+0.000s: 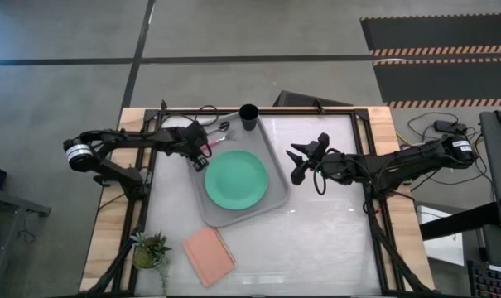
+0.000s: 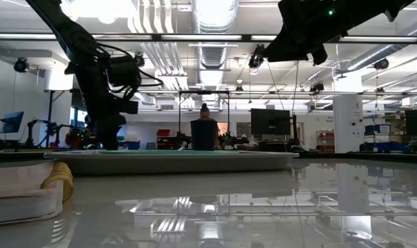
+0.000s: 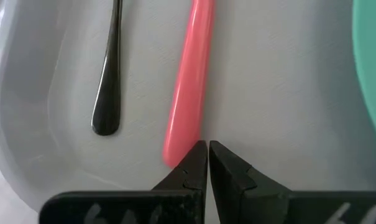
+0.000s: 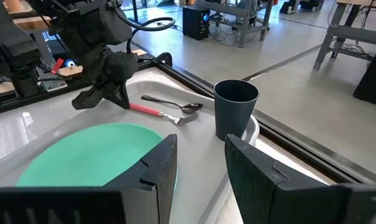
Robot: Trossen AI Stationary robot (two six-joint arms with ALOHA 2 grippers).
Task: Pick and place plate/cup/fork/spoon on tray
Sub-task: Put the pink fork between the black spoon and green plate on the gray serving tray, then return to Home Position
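The light-grey tray lies mid-table with the mint-green plate flat in it. The black cup stands upright at the tray's far right corner. The fork with its pink handle and the metal spoon lie side by side on the tray floor, beyond the plate. They also show in the right wrist view, the fork and the spoon. My left gripper is shut, low over the tray at the fork handle's free end. My right gripper is open and empty, right of the tray. My left gripper's shut fingertips stand right beside the free end of the fork's pink handle. The outer side of one finger is at that end; whether it touches, I cannot tell. The fingers slant down from the table's left. The fork lies flat on the tray.
A salmon-pink square pad and a small potted plant sit at the near left. Bare table lies right of the tray, under my right arm. A person stands in the room beyond the table.
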